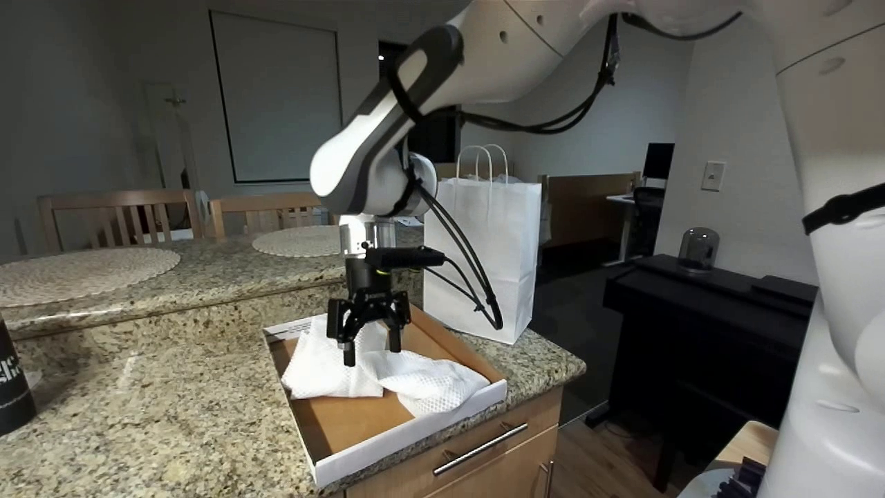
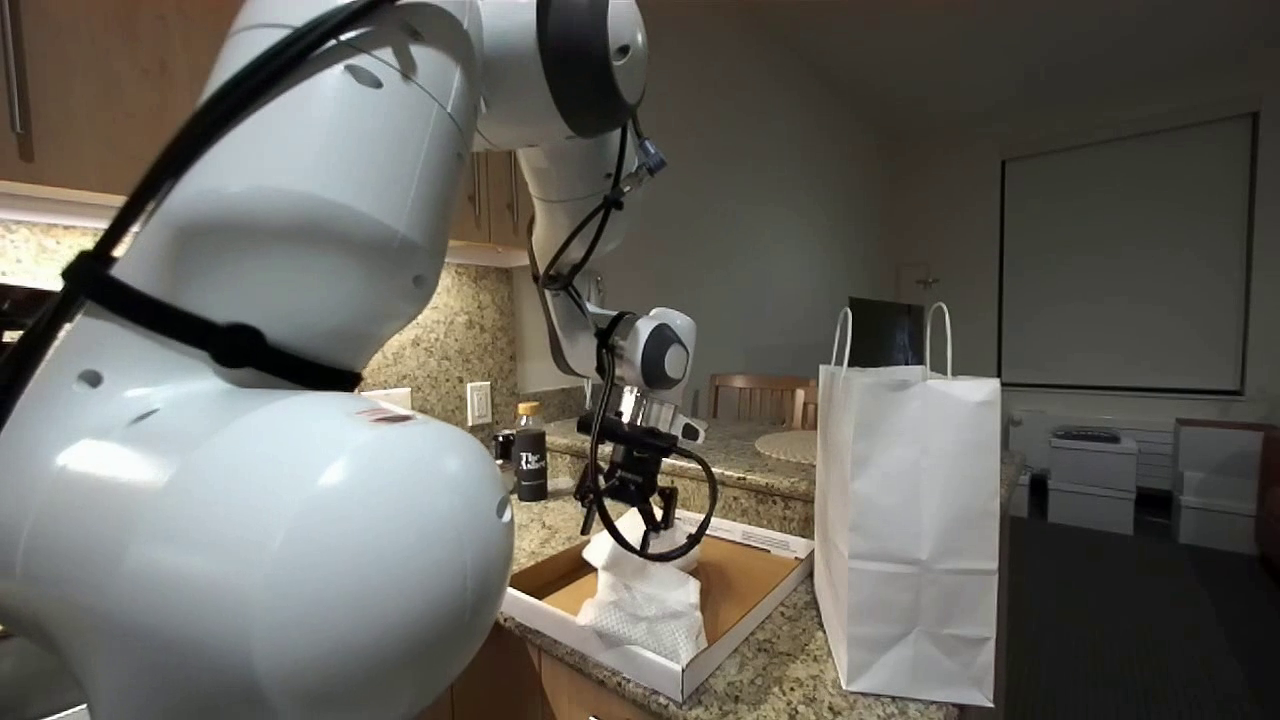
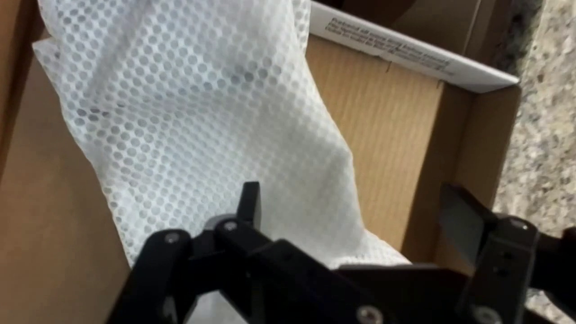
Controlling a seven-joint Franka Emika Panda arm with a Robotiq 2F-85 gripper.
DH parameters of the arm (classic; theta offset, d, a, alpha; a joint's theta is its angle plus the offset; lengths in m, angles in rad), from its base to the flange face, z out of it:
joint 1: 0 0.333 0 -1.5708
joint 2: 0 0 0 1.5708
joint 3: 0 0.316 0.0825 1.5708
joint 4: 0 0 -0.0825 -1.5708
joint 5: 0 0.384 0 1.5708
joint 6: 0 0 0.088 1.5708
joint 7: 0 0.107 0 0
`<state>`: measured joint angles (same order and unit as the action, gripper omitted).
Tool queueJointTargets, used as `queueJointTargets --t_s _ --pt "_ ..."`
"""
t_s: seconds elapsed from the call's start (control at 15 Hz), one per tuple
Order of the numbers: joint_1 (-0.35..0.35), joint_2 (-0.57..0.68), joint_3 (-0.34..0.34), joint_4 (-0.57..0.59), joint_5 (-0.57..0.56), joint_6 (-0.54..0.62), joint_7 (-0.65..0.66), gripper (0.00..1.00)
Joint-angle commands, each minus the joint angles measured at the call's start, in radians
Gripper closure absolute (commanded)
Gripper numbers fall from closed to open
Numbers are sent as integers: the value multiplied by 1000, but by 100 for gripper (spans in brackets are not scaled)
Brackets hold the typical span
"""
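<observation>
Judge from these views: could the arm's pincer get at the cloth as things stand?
Probably yes: the pincer hangs open over the cloth, with nothing seen between them, and the box is open on top.

In the wrist view the gripper (image 3: 354, 209) is hiding part of the white dotted sheet (image 3: 211, 117), and the print (image 3: 391, 47) on the box (image 3: 380, 130) is showing too blurred to read; in an exterior view the left edge is cutting off a dark bottle (image 1: 14, 387)
</observation>
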<state>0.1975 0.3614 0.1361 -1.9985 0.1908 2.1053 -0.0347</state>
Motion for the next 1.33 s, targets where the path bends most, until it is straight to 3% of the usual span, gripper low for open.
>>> queueJointTargets --t_s 0.0,0.2,0.47,0.53,0.6,1.27 --pt "31 41 -35 -30 -107 156 175 0" --pt "69 86 -81 -27 -221 209 330 0" --pt "105 111 -122 -19 -314 142 472 0" --pt "108 102 -123 -26 -320 132 488 25" --pt "108 95 -122 -27 -319 119 497 26" --pt "38 62 -83 18 -163 17 448 93"
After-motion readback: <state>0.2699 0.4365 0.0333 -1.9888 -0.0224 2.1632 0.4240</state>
